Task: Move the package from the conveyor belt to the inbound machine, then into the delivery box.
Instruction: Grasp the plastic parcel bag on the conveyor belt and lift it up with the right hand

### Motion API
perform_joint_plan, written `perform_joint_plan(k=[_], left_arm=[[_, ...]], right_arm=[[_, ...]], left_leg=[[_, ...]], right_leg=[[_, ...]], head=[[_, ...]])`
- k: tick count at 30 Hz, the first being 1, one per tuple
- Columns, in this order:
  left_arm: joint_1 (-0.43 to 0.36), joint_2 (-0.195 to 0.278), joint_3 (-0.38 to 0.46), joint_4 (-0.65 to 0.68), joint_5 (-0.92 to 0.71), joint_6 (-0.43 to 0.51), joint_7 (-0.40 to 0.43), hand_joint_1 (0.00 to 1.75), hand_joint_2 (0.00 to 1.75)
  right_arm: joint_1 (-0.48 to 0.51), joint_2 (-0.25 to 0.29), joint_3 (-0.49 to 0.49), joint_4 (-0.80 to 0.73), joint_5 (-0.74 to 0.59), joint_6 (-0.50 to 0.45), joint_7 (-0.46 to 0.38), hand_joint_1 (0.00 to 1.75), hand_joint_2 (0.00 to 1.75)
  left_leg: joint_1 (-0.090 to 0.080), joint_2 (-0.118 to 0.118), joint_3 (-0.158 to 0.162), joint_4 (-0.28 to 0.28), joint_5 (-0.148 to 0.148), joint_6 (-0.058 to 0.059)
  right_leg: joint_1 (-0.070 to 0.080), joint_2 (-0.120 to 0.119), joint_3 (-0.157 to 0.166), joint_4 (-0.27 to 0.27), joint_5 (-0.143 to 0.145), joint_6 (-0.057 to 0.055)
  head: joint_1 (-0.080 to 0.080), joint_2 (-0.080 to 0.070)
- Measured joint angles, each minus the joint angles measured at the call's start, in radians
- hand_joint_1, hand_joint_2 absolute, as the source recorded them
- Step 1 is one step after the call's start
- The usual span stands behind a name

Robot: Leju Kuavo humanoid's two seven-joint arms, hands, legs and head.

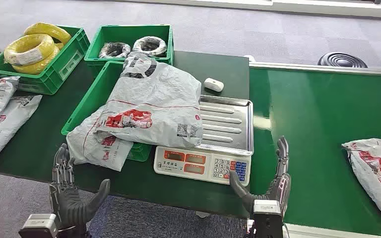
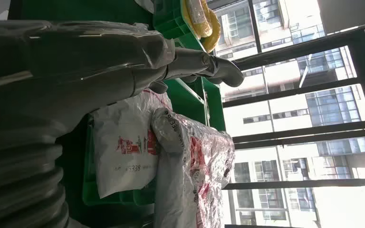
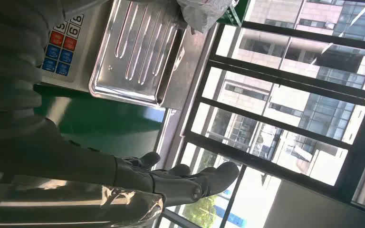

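Grey crinkled plastic package (image 1: 154, 101) lies half on the ribbed steel scale tray (image 1: 228, 124), half over the green plastic crate (image 1: 87, 101), its long axis running away from you. Nearest you, your left hand (image 1: 69, 191) and right hand (image 1: 270, 186) hang spread and empty at the table's edge. Green belt (image 1: 312, 114) with a package on it lies beside the scale.

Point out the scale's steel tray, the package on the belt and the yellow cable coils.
steel tray (image 1: 230, 126), head view, bare ribbed middle.
package on the belt (image 1: 377, 166), head view, red print.
yellow cable coils (image 1: 30, 49), head view, front coil's top.
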State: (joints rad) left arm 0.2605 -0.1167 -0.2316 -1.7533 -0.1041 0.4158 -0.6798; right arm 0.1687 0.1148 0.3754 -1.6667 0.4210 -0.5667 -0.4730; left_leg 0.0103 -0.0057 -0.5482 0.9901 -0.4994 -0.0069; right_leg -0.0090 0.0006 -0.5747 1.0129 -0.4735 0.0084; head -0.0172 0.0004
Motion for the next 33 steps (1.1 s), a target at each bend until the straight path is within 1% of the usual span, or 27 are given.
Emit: perform_joint_plan(k=[3, 5, 7, 9, 11, 13, 17, 19, 22, 26, 27, 29, 31, 33], left_arm=[[0.0, 0.0, 0.0, -0.001, 0.0, 0.003, -0.001, 0.0, 1.75], [0.001, 0.001, 0.0, -0.002, -0.002, 0.007, -0.002, 0.0, 1.75], [0.002, 0.0, 0.0, -0.003, -0.009, 0.011, -0.003, 0.0, 1.75], [0.003, -0.002, 0.0, -0.006, -0.017, 0.012, -0.002, 0.0, 1.75], [0.005, -0.004, 0.0, -0.008, -0.02, 0.007, -0.002, 0.0, 1.75], [0.007, -0.005, 0.001, -0.009, -0.021, -0.001, -0.002, 0.0, 1.75], [0.006, -0.006, 0.002, -0.009, -0.02, -0.009, -0.002, 0.0, 1.75], [0.006, -0.008, 0.003, -0.008, -0.016, -0.018, -0.002, 0.0, 1.75], [0.002, -0.012, 0.003, -0.002, -0.011, -0.036, -0.002, 0.0, 1.75], [-0.004, -0.019, 0.004, 0.01, -0.009, -0.046, -0.002, 0.0, 1.75], [-0.007, -0.02, 0.004, 0.013, -0.006, -0.05, -0.002, 0.0, 1.75], [-0.019, -0.021, 0.004, 0.02, 0.001, -0.06, -0.001, 0.0, 1.75], [-0.039, -0.021, 0.004, 0.031, 0.01, -0.072, 0.002, 0.0, 1.75], [-0.057, -0.02, 0.005, 0.043, 0.017, -0.082, 0.007, 0.0, 1.75]], right_arm=[[0.0, 0.0, 0.0, 0.0, 0.003, -0.002, 0.0, 0.0, 1.75], [0.0, -0.001, 0.0, 0.0, 0.036, -0.02, 0.008, 0.0, 1.75], [0.0, -0.002, -0.004, 0.0, 0.134, -0.064, 0.049, 0.0, 1.75], [0.001, 0.0, -0.023, 0.0, 0.28, -0.104, 0.122, 0.0, 1.75], [0.003, 0.002, -0.069, -0.001, 0.395, -0.119, 0.185, 0.0, 1.75], [0.006, 0.004, -0.127, -0.007, 0.435, -0.123, 0.213, 0.0, 1.75], [0.009, 0.006, -0.202, -0.017, 0.453, -0.125, 0.221, 0.0, 1.75], [0.01, 0.011, -0.233, -0.019, 0.499, -0.125, 0.232, 0.0, 1.75], [0.005, 0.024, -0.304, -0.024, 0.589, -0.125, 0.262, 0.0, 1.75], [-0.006, 0.034, -0.392, -0.024, 0.622, -0.125, 0.283, 0.0, 1.75], [-0.01, 0.036, -0.408, -0.022, 0.634, -0.125, 0.302, 0.0, 1.75], [-0.034, 0.037, -0.444, -0.006, 0.662, -0.121, 0.371, 0.0, 1.75], [-0.079, 0.03, -0.495, 0.037, 0.677, -0.103, 0.455, 0.0, 1.75], [-0.128, 0.017, -0.553, 0.094, 0.678, -0.078, 0.506, 0.0, 1.75]], left_leg=[[0.0, 0.0, 0.0, 0.0, 0.0, 0.0], [0.0, 0.0, 0.0, 0.0, 0.0, 0.0], [0.0, 0.0, 0.0, 0.0, 0.0, 0.0], [0.0, 0.0, 0.0, 0.0, 0.0, 0.0], [0.0, 0.0, 0.0, 0.0, 0.0, 0.0], [0.0, 0.0, 0.0, 0.0, 0.0, 0.0], [0.0, 0.0, 0.0, 0.0, 0.0, 0.0], [0.0, 0.0, 0.0, 0.0, 0.0, 0.0], [0.0, 0.0, 0.0, 0.0, 0.0, 0.0], [0.0, 0.0, 0.0, 0.0, 0.0, 0.0], [0.0, 0.0, 0.0, 0.0, 0.0, 0.0], [0.0, 0.0, 0.0, 0.0, 0.0, 0.0], [0.0, 0.0, 0.001, 0.0, 0.0, 0.0], [0.0, 0.0, 0.001, 0.0, 0.0, 0.0]], right_leg=[[0.0, 0.0, 0.0, 0.0, 0.0, 0.0], [0.0, 0.0, 0.0, 0.0, 0.0, 0.0], [0.0, 0.0, 0.0, 0.0, 0.0, 0.0], [0.0, 0.0, 0.0, 0.0, 0.0, 0.0], [0.0, 0.0, 0.0, 0.0, 0.0, 0.0], [0.0, 0.0, 0.0, 0.0, 0.0, 0.0], [0.0, 0.0, 0.0, 0.0, 0.0, 0.0], [0.0, 0.0, 0.0, 0.0, 0.0, 0.0], [0.0, 0.0, 0.0, 0.0, 0.0, 0.0], [0.0, 0.0, 0.0, 0.0, 0.0, 0.0], [0.0, 0.0, 0.0, 0.0, 0.0, 0.0], [0.0, 0.0, 0.0, 0.0, 0.0, 0.0], [0.0, 0.0, 0.001, 0.0, 0.001, 0.0], [-0.001, 0.0, 0.001, 0.0, 0.001, 0.001]], head=[[0.0, 0.0], [0.0, 0.0], [0.0, 0.0], [0.0, 0.0], [0.0, 0.0], [0.0, 0.0], [0.0, 0.0], [0.0, 0.0], [0.0, 0.0], [0.0, 0.0], [0.0, 0.0], [0.0, 0.0], [0.0, 0.0], [0.0, 0.0]])
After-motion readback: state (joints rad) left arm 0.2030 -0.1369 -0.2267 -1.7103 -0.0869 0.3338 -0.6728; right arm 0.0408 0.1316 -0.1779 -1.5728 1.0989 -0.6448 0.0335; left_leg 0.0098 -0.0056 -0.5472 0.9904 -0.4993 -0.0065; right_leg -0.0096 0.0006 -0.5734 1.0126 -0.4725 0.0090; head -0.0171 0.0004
